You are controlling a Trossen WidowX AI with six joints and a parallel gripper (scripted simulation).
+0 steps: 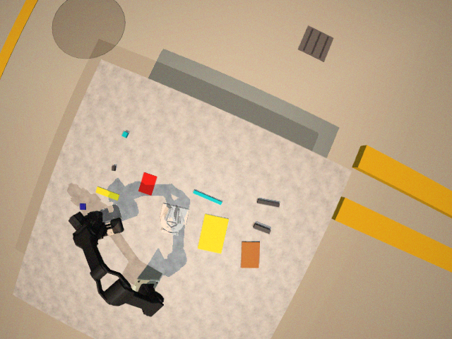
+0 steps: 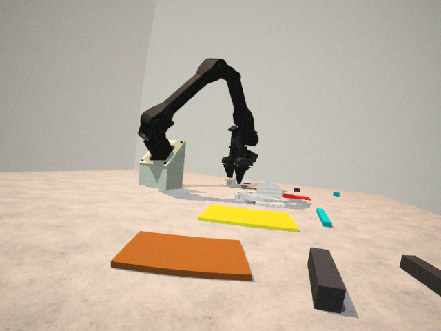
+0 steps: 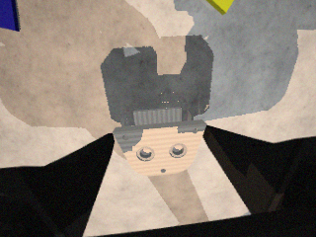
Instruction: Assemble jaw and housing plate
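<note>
In the wrist view, a pale, flat plastic piece with a ribbed edge and two ringed holes (image 3: 164, 164) (image 2: 231, 183) was framed between the fingertips of the black parallel-jaw gripper (image 1: 110, 229) (image 2: 234, 179) (image 3: 158, 132). The pincer was spread wide, with nothing gripped; whether the piece was touched by either finger could not be told. The piece was set low at the mottled pinkish tabletop (image 1: 219, 157) (image 2: 71, 221) (image 3: 118, 207), well apart from the white, rounded mechanical assembly (image 1: 174, 217) (image 2: 269, 192). Pale parts were grouped within the assembly's outline, but how its jaws, pins and teeth were seated could not be made out.

Beyond the pale piece, a small yellow strip (image 1: 107, 193) (image 3: 219, 5) and a small dark blue block (image 1: 82, 206) (image 2: 246, 183) (image 3: 7, 15) were placed near the gripper. A flat red rectangular block (image 1: 147, 183) (image 2: 297, 196) was seen between the yellow strip and the assembly in the top view. On the assembly's other side, a broad flat yellow slab (image 1: 213, 233) (image 2: 249, 217) was laid, with a turquoise bar (image 1: 207, 197) (image 2: 324, 217) near it. Farther out, a flat orange slab (image 1: 250, 254) (image 2: 181, 254) was positioned near a dark grey bar (image 1: 262, 227) (image 2: 326, 281).
</note>
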